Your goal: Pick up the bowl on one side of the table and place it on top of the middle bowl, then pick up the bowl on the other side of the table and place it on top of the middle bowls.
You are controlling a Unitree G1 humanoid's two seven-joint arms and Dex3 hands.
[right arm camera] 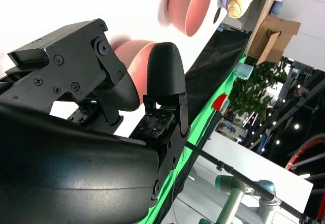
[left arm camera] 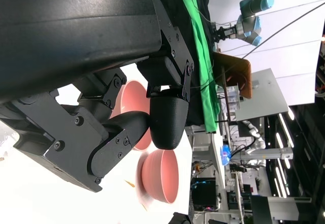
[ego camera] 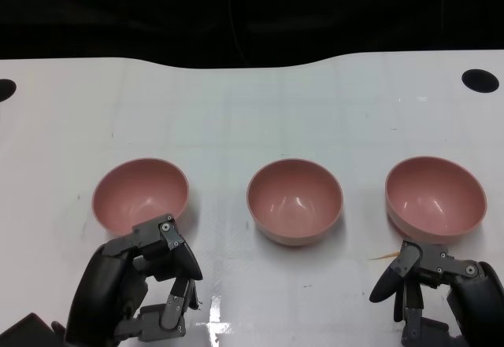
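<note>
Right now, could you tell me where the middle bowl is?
In the head view, the middle bowl sits upright on the white table, between the left bowl and the right bowl, apart from both.

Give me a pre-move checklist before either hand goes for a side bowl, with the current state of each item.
1. Three pink bowls upright and apart on the white table: ok.
2. Middle bowl empty, ready to receive a bowl: ok.
3. Left hand holds nothing, close in front of the left bowl: ok.
4. Right hand holds nothing, in front of the right bowl: ok.
5. Whether the left hand's fingers touch the left bowl's rim: cannot tell.
6. Small tan sliver beside the right bowl, what it is: cannot tell.
</note>
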